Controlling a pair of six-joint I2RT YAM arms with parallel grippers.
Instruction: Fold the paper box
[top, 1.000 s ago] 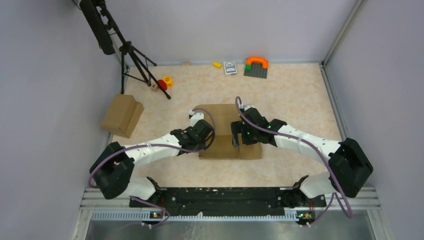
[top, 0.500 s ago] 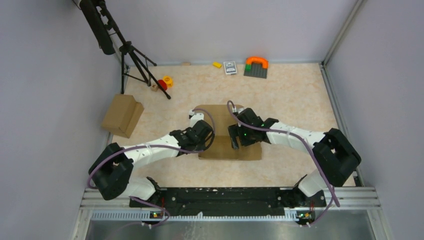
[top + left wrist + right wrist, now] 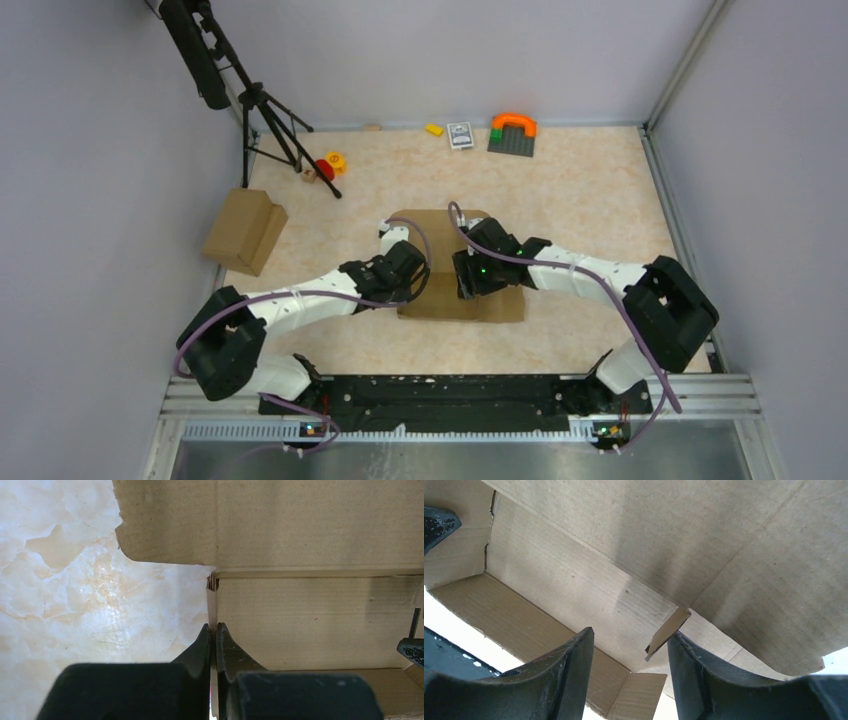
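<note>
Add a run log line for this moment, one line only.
task: fold paper box | left jaws: shut on a raised wall edge of the box | right jaws: open, small tab between them | stage: partly folded

Top view: bright, even, diffuse light from above; soft shadows beneath the arms (image 3: 300,300); sharp throughout; mild wide-angle splay at the edges. Left wrist view: sheen on the glossy table (image 3: 75,605); nearest foreground dark, blurred. Right wrist view: paper box (image 3: 674,545) shaded; gaps beyond overexposed white.

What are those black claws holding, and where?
Left fingers pinch the brown cardboard box by an upright wall's edge; right fingers open, holding nothing.
</note>
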